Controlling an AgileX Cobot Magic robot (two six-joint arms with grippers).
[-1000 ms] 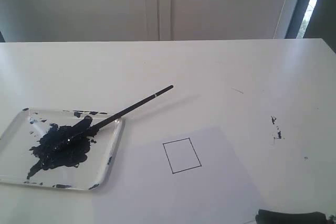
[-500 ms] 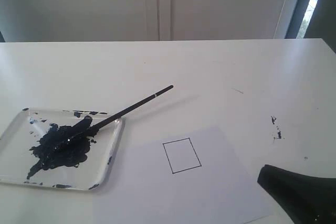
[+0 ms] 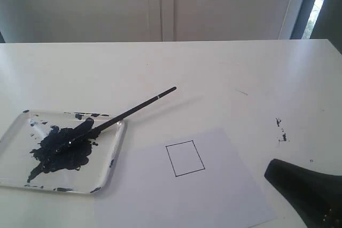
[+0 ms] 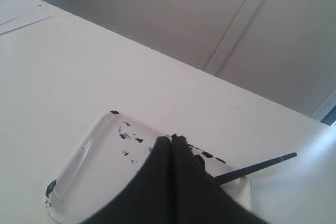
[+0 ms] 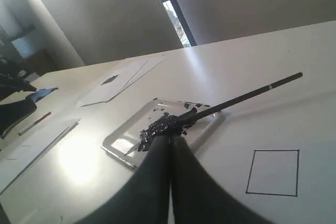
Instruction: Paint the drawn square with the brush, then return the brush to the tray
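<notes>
Right claw (image 5: 170, 141) farther in over white table (image 3: 224, 73), closed and empty like left claw (image 4: 171, 140); pale panelled wall (image 3: 107, 4) behind.

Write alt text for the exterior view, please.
A black brush lies with its painted tip in a paint-smeared tray on a white table, handle out over the rim. Beside it, the drawn square on white paper is unpainted; the right arm shows at lower right.

A white table (image 3: 214, 68) carries the tray (image 3: 16, 158) and, beside it, a white paper sheet (image 3: 224, 185).
</notes>
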